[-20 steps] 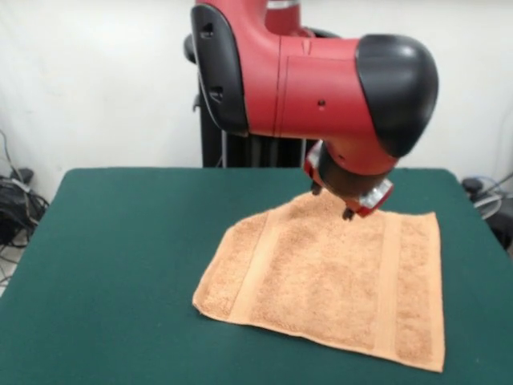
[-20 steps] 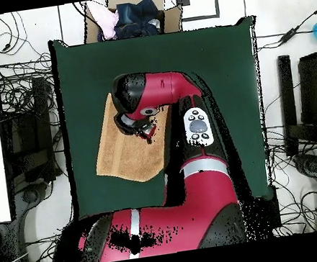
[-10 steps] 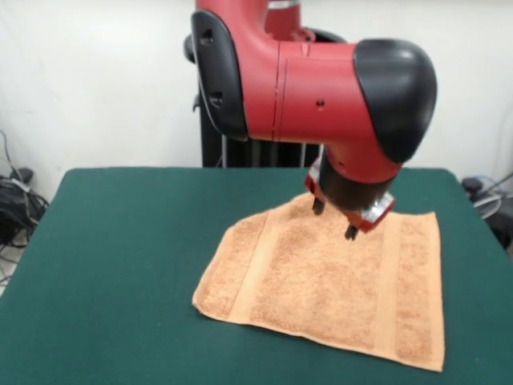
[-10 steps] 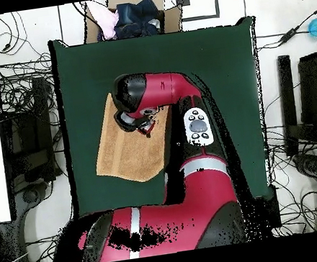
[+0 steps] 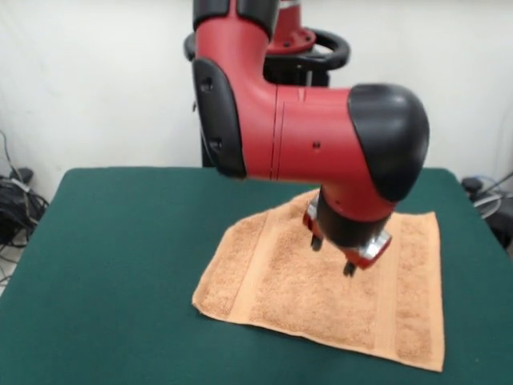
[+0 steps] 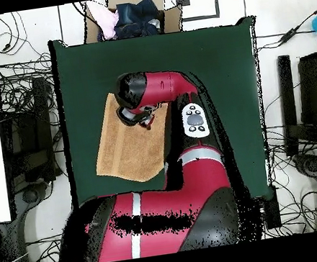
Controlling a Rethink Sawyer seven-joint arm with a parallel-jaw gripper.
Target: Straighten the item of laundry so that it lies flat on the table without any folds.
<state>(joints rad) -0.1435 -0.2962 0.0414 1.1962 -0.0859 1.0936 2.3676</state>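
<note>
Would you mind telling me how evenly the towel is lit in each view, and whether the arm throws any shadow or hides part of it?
Front view: soft, even light on the towel, no glare; only a faint shadow under the gripper, and the arm covers the towel's far edge. Overhead view: the towel looks flat and evenly lit, the arm hiding its upper right part.

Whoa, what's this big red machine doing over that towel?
It's a robot arm working on an orange-tan towel spread on a green table. The job is to get the towel lying flat. Right now the gripper hangs just above the middle of the towel with its jaws apart, holding nothing. The towel looks mostly spread out, though part of its far edge is hidden behind the arm, so I can't say whether a fold remains there.
</note>
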